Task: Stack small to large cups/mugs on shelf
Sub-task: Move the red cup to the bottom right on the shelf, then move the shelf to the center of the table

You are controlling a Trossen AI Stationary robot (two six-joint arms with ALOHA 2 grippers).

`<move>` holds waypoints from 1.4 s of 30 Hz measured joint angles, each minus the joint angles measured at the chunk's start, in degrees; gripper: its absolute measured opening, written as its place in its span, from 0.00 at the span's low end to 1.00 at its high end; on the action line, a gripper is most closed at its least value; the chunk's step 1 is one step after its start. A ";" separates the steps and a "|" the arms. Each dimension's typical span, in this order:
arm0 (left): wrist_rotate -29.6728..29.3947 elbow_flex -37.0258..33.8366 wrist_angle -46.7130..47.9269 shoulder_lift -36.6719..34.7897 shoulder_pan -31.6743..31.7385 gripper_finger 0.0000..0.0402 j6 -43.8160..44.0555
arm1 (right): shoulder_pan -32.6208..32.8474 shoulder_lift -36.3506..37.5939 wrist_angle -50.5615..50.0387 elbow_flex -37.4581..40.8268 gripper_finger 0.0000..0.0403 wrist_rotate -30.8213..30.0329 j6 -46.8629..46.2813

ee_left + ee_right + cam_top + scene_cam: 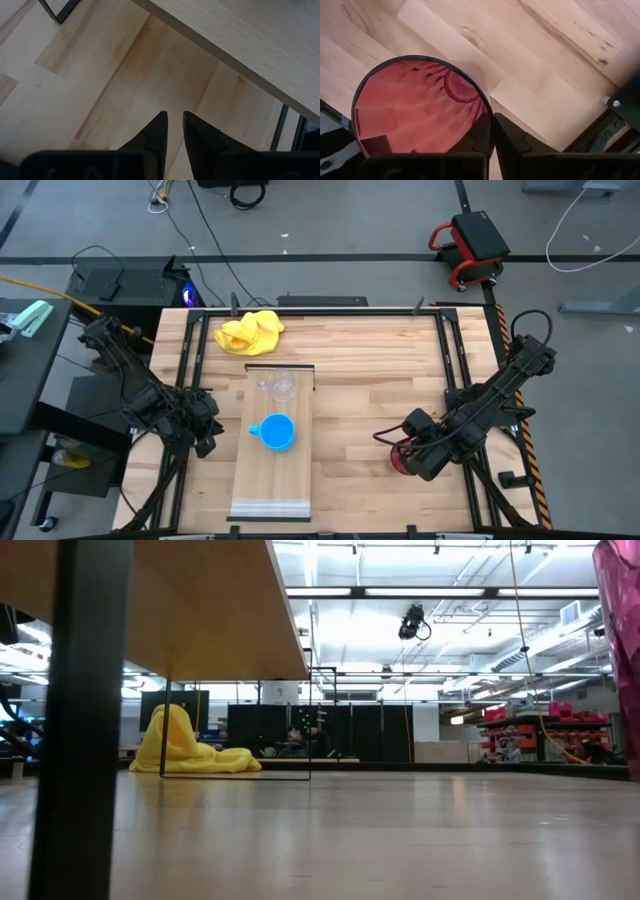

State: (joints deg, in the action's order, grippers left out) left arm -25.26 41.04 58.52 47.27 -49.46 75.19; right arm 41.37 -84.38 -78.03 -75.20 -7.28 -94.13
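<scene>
Right tool [412,452] pinched on the rim of the red cup [402,460] near the desk's [380,370] right edge, one finger inside and one outside, a hold that suits lifting a wide cup by its wall. Left tool [200,436] by the left edge, just beside the shelf [272,480], holding nothing. Clear cup [280,387] toward the shelf's far end, blue mug [276,432] about mid-shelf, not nested; yellow cloth [250,331] beyond, near the far edge.

Low view: shelf [180,600] looming overhead on thin dark legs, raised above the desk [380,840]; cloth [185,745] far back; sliver of red cup [622,650] at the picture's right edge, seemingly lifted clear.

Left wrist: fingers [156,134] slightly parted over bare desk [100,85], gripping nothing, shelf [260,45] edge ahead. Likely waiting.

Right wrist: fingers [512,137] clamped on the cup's [420,110] dark rim, ribbed inside showing, desk [520,45] beneath. Largest cup probably bound for the shelf, as base for the other two.
</scene>
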 joint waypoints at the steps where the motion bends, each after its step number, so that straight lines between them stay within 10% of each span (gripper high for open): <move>1: 0.00 0.00 0.00 0.00 0.00 0.17 0.01 | 0.01 0.00 0.01 0.00 0.06 0.01 0.00; 42: -0.17 0.00 -2.25 0.00 0.00 0.17 0.23 | -0.49 -0.15 5.87 6.54 0.20 0.97 -0.28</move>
State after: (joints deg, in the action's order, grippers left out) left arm -25.43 41.04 56.27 47.27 -49.45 75.42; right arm 40.88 -84.53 -72.16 -68.66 -6.31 -94.41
